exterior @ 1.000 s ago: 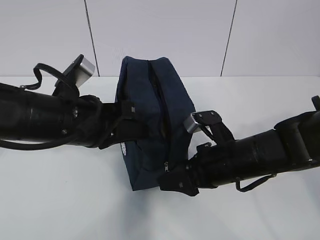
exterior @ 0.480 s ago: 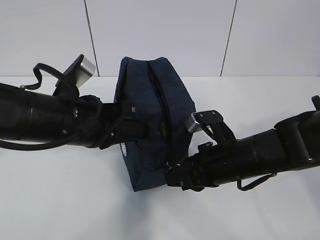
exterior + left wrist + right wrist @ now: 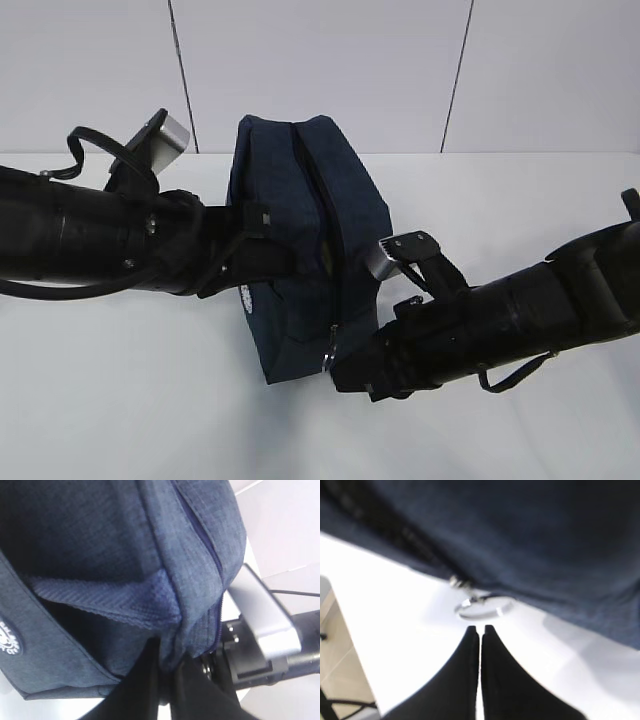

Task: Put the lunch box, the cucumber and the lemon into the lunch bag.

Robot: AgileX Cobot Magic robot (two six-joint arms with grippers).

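Observation:
The dark navy lunch bag (image 3: 290, 190) stands at the middle of the white table, its zipper (image 3: 318, 190) running down the top toward me. Its silver ring pull (image 3: 328, 357) hangs loose at the near lower end. My left gripper (image 3: 252, 225) is shut on a fold of the bag's fabric beside the zipper, as the left wrist view (image 3: 172, 655) shows. My right gripper (image 3: 342, 376) is shut and empty, its tips (image 3: 480, 628) just short of the ring pull (image 3: 482, 607) and not touching it. The lunch box, cucumber and lemon are out of view.
White table (image 3: 140, 400) with a white panelled wall (image 3: 330, 60) behind it. The bag's round white logo (image 3: 7, 640) faces left. The right arm's silver wrist camera (image 3: 265, 620) sits close against the bag's right side. The table's edge (image 3: 332, 602) shows at the left of the right wrist view.
The right gripper has dropped slightly and drawn back at the bag's near end, and the ring pull now hangs free ahead of its tips. The bag's top shifted slightly left. The left arm holds still.

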